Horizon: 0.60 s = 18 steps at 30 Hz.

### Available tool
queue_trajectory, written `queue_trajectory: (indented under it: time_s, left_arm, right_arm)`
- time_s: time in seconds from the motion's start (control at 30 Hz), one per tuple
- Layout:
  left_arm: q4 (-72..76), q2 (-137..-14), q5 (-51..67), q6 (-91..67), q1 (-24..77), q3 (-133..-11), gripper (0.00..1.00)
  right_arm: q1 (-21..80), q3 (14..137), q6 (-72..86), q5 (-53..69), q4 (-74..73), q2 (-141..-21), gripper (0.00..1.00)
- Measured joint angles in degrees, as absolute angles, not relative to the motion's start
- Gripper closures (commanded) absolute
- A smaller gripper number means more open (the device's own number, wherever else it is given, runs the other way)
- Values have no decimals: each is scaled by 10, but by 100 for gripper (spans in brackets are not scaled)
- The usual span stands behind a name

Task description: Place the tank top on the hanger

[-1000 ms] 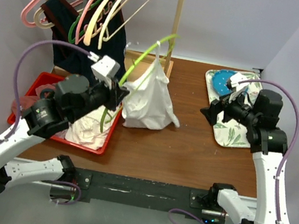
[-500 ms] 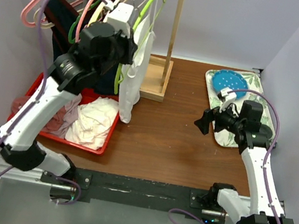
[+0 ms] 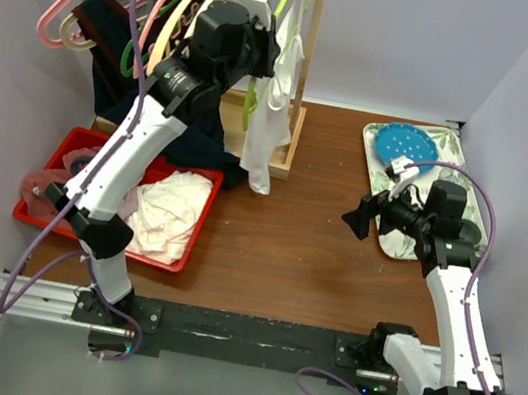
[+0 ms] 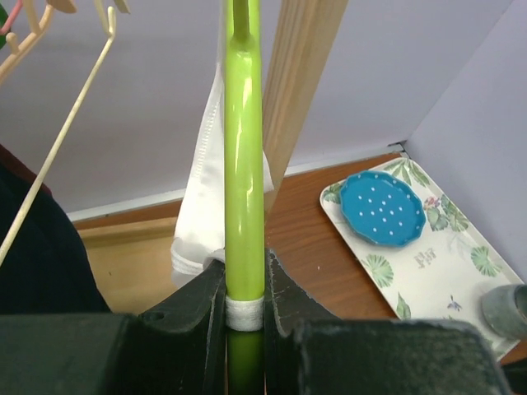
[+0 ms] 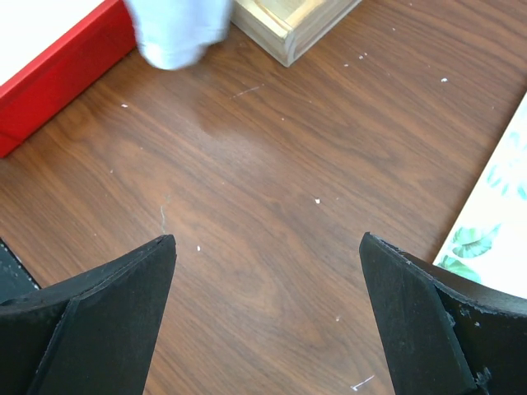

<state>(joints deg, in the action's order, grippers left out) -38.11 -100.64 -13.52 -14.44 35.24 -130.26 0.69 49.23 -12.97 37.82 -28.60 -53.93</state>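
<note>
Up at the rack [image 3: 310, 53], the left hand [image 4: 244, 309] is clamped on one hanger [image 4: 244, 164] carrying one tank top [image 3: 275, 108]; the right hand [image 5: 268, 321] hovers spread apart above the surface [image 5: 272, 206].

The white tank top [image 3: 275, 108] hangs limp from the upright lime-green hanger [image 4: 244, 173] beside the wooden post.

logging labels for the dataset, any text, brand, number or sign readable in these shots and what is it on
None can be read in any view.
The hanger, tank top and red bin show no print.
The tray has only a leaf pattern, and the blue plate only white dots.
</note>
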Motion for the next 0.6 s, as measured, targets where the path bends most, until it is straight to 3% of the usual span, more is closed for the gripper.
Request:
queue_trajectory:
  time_s: [0.6]
  left_arm:
    - [-261,-1128,-114,-170,331,-1364,100]
  right_arm:
    - [7,491,-127,403,-286,-528,1]
